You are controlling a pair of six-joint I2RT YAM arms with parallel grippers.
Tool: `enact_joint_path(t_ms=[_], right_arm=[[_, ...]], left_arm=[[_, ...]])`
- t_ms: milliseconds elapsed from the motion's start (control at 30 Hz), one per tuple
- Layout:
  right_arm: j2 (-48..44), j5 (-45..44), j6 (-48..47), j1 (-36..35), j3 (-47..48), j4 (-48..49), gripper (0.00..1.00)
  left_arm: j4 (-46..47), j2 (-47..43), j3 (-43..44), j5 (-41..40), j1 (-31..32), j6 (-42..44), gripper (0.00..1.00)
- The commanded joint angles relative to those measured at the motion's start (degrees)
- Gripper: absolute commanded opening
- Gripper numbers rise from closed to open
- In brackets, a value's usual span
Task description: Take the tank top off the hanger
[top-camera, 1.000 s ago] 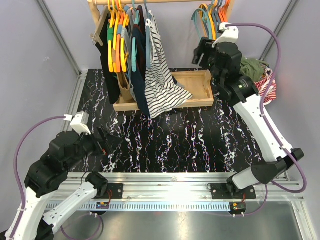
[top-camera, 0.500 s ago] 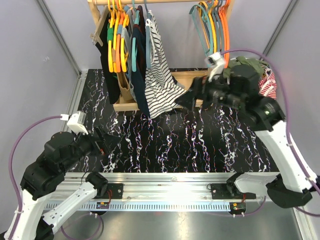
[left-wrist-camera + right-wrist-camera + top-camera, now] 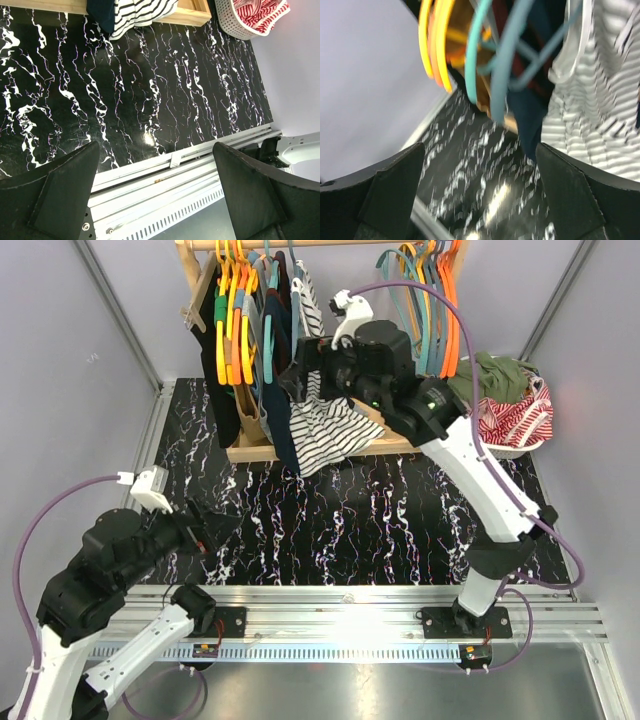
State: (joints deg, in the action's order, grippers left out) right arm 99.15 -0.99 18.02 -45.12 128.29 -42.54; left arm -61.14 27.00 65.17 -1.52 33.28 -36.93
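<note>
Tank top [image 3: 322, 415], striped: hangs on a hanger [image 3: 504, 70] on the rack [image 3: 200, 245], hem draping over the wooden base [image 3: 398, 408]. Probably light, limp and stretchy, so best taken by a strap [image 3: 568, 47] at the hanger's shoulder. Right gripper [image 3: 298, 378]: jaws apart, empty, just beside it. Left gripper [image 3: 215, 527]: jaws apart, empty, well apart from the rack.

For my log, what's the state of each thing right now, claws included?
Striped tank top: hanging, not yet taken off.
Right claw: open, empty, close to the tank top.
Left claw: open, empty, above the table.
Basket: upright, holding clothes.
Spare hangers: hanging, bare.
</note>
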Motion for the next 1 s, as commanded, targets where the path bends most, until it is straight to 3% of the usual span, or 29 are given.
enact_joint_path(t_ms=[0,133,267,400,467,500,600,633,800,967], right_arm=[[4.01,-13.85,-2.38,-3.04,6.17,8.68,1.0],[9.73,-24.21,-3.17,-4.97,12.14,10.47,0.99],[15.62,-36.24,-2.46,-5.24,19.8,9.15,0.86],[19.4,-38.38,-4.48,-5.06,22.87,9.24,0.72],[19.85,-38.99,-5.1,-5.06,23.15,8.97,0.6],[20.02,-39.0,-5.36,-5.15,22.97,8.8,0.46],[19.68,-39.61,-6.07,-4.8,22.45,8.79,0.18],[19.33,-39.96,-6.76,-4.62,22.18,9.32,0.0],[14.41,-39.27,-12.12,-3.57,16.48,16.15,0.0],[7.65,-33.12,-15.73,-0.67,9.81,22.76,0.0]], left_arm=[[1.38,-1.16,0.75,-0.06,0.03,0.45,0.99],[0.42,-1.25,1.19,-0.76,0.03,0.98,0.99],[-0.73,-2.13,1.98,-1.99,0.12,1.16,0.99],[-2.4,-3.18,2.25,-3.31,0.12,1.51,0.99],[-2.92,-3.71,2.25,-3.84,0.12,1.51,0.99],[-2.75,-3.8,2.16,-3.93,0.21,1.51,0.99],[-2.32,-3.8,1.89,-3.84,0.47,1.77,0.99],[-2.14,-3.71,1.89,-3.84,0.47,1.86,0.99],[-1.61,-3.19,2.25,-3.67,0.74,2.48,0.99],[-1.08,-3.1,2.25,-3.84,0.91,2.48,0.99]])
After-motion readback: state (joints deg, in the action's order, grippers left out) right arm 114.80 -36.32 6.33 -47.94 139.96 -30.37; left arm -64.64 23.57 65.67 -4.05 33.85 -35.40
